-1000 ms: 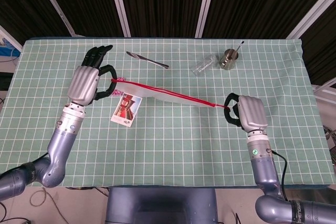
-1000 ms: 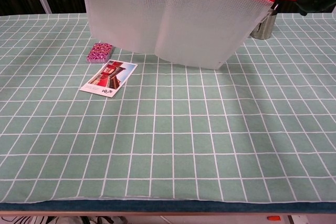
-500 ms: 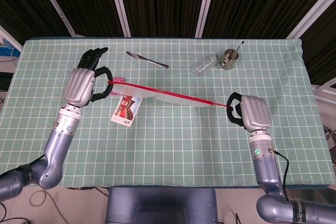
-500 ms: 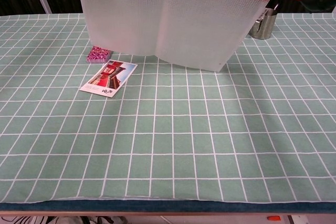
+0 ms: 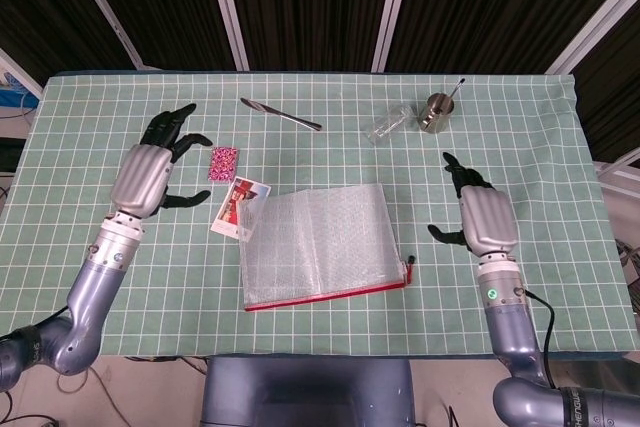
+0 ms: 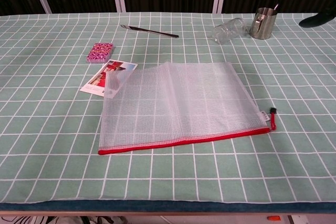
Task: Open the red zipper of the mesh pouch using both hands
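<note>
The clear mesh pouch point(image 5: 318, 242) point(image 6: 176, 106) lies flat on the table in the middle. Its red zipper point(image 5: 330, 295) point(image 6: 184, 141) runs along the near edge, with the pull tab point(image 5: 410, 264) point(image 6: 272, 114) at the right end. My left hand point(image 5: 148, 169) hovers open to the left of the pouch, fingers spread, holding nothing. My right hand point(image 5: 480, 217) is open to the right of the pouch, well apart from the pull tab. The chest view catches only dark fingertips point(image 6: 317, 21) at its top edge.
A picture card point(image 5: 238, 205) point(image 6: 107, 78) lies partly under the pouch's left corner. A small pink patterned box point(image 5: 224, 161) point(image 6: 100, 52) sits beside it. A knife point(image 5: 282, 114), a tipped glass jar point(image 5: 391, 125) and a metal cup point(image 5: 434, 112) stand at the back.
Both hands have let go of the pouch and opened. The pouch, held up stretched between them before, has dropped flat onto the table, covering part of the card.
</note>
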Controlling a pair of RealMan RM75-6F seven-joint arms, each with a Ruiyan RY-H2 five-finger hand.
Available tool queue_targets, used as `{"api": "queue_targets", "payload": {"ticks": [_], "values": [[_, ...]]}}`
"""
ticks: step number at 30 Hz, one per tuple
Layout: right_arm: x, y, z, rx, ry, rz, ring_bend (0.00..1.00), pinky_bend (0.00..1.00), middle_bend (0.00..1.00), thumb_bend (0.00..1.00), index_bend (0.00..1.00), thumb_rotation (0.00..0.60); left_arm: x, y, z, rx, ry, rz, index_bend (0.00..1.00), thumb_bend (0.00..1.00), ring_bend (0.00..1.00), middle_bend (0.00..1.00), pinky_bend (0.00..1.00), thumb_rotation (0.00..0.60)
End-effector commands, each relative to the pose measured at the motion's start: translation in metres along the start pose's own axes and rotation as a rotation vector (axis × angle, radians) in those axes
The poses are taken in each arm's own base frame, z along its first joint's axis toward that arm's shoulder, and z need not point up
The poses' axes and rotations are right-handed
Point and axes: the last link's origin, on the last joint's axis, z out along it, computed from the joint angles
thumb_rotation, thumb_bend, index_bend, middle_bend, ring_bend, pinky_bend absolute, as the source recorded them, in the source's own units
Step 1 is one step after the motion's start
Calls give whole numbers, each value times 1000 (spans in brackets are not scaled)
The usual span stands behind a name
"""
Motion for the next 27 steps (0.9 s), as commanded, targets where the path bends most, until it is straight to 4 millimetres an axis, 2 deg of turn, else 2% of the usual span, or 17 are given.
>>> {"api": "queue_targets", "payload": {"ticks": [1, 6, 12, 16, 22, 27], "values": [[1, 4, -3, -10, -2, -7, 157, 309, 174, 226, 0, 600, 3, -7, -11, 15, -9, 8, 272, 103, 0, 0, 0, 600], [4, 18, -12, -30, -5, -33, 119, 285, 118, 191, 0, 600, 9, -26, -36, 56, -20, 52, 206, 103, 0, 0, 0, 600], [6, 46, -32, -33, -2, -137, 24, 254, 4, 67, 0, 600, 19, -63, -86, 129, -41, 207, 114, 103, 0, 0, 0, 600], [9, 73, -51, -28, 26, -210, 0, 235, 0, 54, 0, 600, 25, -91, -128, 218, -57, 286, 65, 102, 0, 0, 0, 600], [13, 118, -82, -48, 60, -263, 0, 221, 0, 54, 0, 600, 30, -123, -184, 326, -64, 323, 0, 59, 0, 0, 0, 600], [11, 151, -105, -58, 94, -285, 0, 216, 0, 53, 0, 600, 34, -139, -213, 368, -40, 324, 0, 58, 0, 0, 0, 600]]}}
